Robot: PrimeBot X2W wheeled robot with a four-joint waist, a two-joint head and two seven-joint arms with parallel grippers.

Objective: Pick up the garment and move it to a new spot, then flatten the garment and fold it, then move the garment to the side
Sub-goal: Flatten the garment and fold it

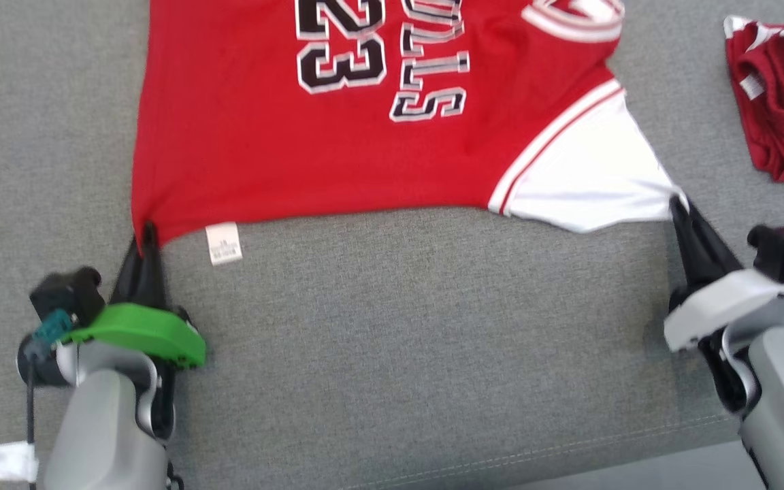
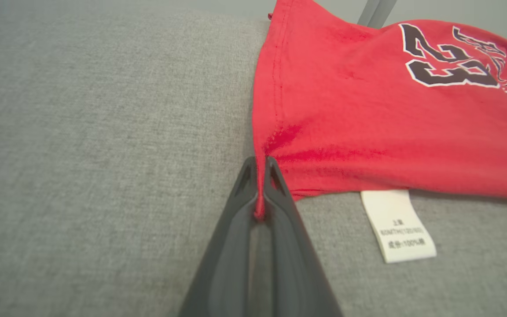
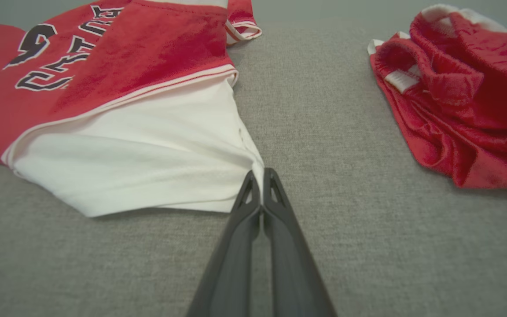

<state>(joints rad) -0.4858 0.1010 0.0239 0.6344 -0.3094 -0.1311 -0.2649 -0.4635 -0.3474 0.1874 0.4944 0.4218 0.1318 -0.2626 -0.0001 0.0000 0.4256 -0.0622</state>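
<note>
The garment [image 1: 337, 150] is a red jersey with a black "23", lettering and white sleeves, spread across the grey cushion. My left gripper [image 1: 147, 231] is shut on its red hem corner [image 2: 260, 176], with cloth pinched between the dark fingers [image 2: 275, 198]. A white care label [image 2: 398, 224] hangs from the hem beside it. My right gripper [image 1: 676, 203] is shut on the tip of the white sleeve [image 3: 148, 158], which is pulled to a point at my fingertips [image 3: 259, 174]. The near edge of the garment is stretched between both grippers.
A second crumpled red garment [image 1: 783, 102] lies at the far right of the cushion [image 1: 399, 340], also seen as a red heap [image 3: 464, 97] in the right wrist view. The cushion's seam and front edge [image 1: 569, 449] run along the bottom of the head view.
</note>
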